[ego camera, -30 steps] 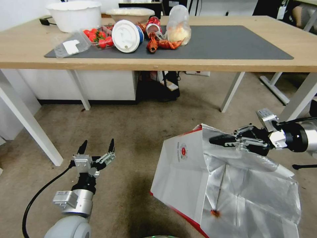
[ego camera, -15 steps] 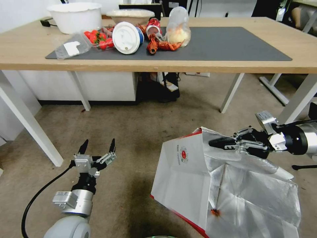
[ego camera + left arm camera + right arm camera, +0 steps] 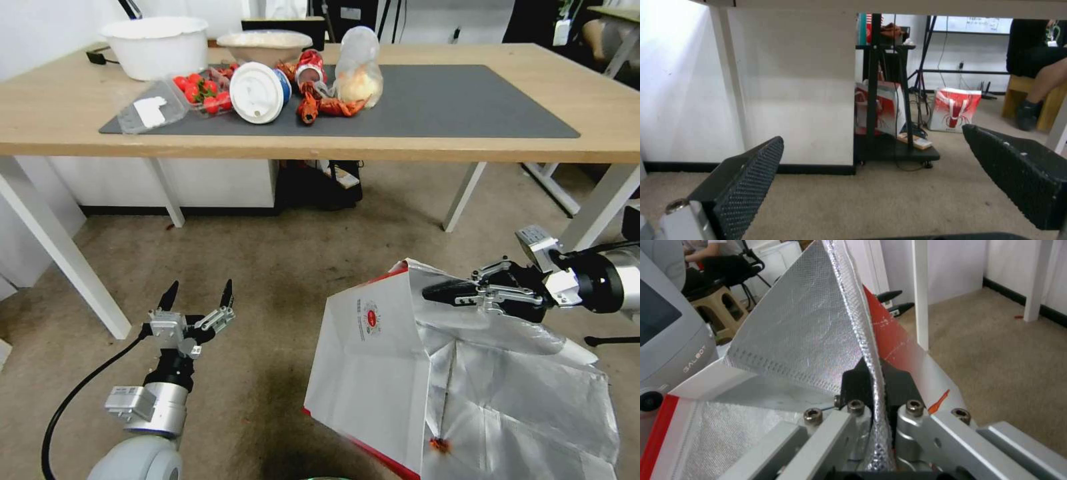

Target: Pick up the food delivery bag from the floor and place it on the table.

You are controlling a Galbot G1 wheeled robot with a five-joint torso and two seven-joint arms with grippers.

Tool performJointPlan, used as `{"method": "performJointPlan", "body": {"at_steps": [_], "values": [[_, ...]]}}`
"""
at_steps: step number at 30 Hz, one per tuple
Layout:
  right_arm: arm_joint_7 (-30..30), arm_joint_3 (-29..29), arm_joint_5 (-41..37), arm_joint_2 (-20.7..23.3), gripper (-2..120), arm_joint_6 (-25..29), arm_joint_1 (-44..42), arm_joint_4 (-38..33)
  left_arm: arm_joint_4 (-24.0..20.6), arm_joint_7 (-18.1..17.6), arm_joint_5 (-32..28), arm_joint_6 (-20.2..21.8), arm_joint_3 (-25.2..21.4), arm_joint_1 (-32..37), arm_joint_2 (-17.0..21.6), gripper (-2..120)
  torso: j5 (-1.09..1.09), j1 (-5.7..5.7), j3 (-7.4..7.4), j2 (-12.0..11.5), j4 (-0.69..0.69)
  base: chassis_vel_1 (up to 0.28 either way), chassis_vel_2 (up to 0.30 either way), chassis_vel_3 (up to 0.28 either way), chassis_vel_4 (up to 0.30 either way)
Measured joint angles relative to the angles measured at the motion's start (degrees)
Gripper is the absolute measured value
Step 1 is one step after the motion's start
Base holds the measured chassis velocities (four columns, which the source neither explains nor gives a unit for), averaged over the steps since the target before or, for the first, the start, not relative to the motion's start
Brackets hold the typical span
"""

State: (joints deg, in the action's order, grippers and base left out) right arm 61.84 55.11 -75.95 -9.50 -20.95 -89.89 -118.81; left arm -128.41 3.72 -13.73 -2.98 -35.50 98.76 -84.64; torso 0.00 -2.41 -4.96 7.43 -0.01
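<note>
Head view, lower right of frame: my right gripper (image 3: pixel 433 292) is clamped on the upper rim of the food delivery bag (image 3: pixel 373 360). The bag sits tilted, white face with small red logo toward frame centre, foil lining spread open to the right; its lower right part is cut off by the frame edge. Whether its base still touches the floor (image 3: pixel 280 267) I cannot tell from here.

Right wrist view adds what the head view lacks: the foil edge of the bag (image 3: pixel 809 330) runs straight between my two dark pads (image 3: pixel 898 383), pinched tight, red panel just beyond them.

Lower left of the head view: my left gripper (image 3: pixel 197 293) hangs low over the floor, jaws spread wide, holding nothing. Left wrist view confirms: textured fingers (image 3: pixel 751 180) well apart, bare floor (image 3: pixel 889 200) between them.

Top of the head view: the table (image 3: pixel 60 120), light wood on white legs, with a dark grey mat (image 3: pixel 467 100). On the mat's left part lie food containers, closely bunched and hard to separate.
</note>
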Motion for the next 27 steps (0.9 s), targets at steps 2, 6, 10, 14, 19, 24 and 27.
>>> {"method": "performJointPlan", "body": {"at_steps": [2,6,10,14,19,24,27], "values": [[0.1,0.1,-0.4,0.2,0,-0.1,0.0,0.0,-0.1,0.0,0.0,0.0,0.0,0.1,0.0,100,0.0,-0.16,-0.41,0.6,0.0,0.0,0.0,0.0,0.0],[0.1,0.1,-0.6,0.4,0,-0.2,0.0,0.1,-0.1,0.1,0.0,0.0,0.0,0.0,0.0,100,0.0,-0.3,-1.2,1.5,0.0,0.0,0.0,0.0,0.0],[0.1,0.2,-0.7,0.6,0,-0.2,0.1,0.1,-0.1,0.2,-0.1,0.1,-0.1,0.0,0.0,100,0.0,-0.44,-1.9,2.3,0.0,0.0,0.0,0.0,0.0],[0.1,0.2,-0.7,0.6,0,-0.2,0.1,0.2,-0.1,0.2,-0.1,0.1,-0.1,0.0,0.0,100,0.0,-0.67,-2.64,3.3,0.0,0.0,0.0,0.0,0.0],[0.2,0.2,-0.6,0.5,0,-0.2,0.1,0.3,-0.1,0.2,-0.1,0.2,-0.1,0.0,0.1,100,0.0,-0.87,-3.72,4.6,0.0,0.0,0.0,0.0,0.0],[0.3,0.2,-0.5,0.5,0,-0.2,0.1,0.5,-0.2,0.2,-0.1,0.2,-0.1,0.0,0.0,100,0.0,-1.19,-4.63,5.8,0.0,0.0,0.0,0.0,0.0],[0.3,0.2,-0.5,0.5,0,-0.2,0.0,0.5,-0.2,0.2,-0.1,0.2,-0.1,0.1,0.0,100,0.0,-1.32,-5.08,6.4,0.0,0.0,0.0,0.0,0.0]]}}
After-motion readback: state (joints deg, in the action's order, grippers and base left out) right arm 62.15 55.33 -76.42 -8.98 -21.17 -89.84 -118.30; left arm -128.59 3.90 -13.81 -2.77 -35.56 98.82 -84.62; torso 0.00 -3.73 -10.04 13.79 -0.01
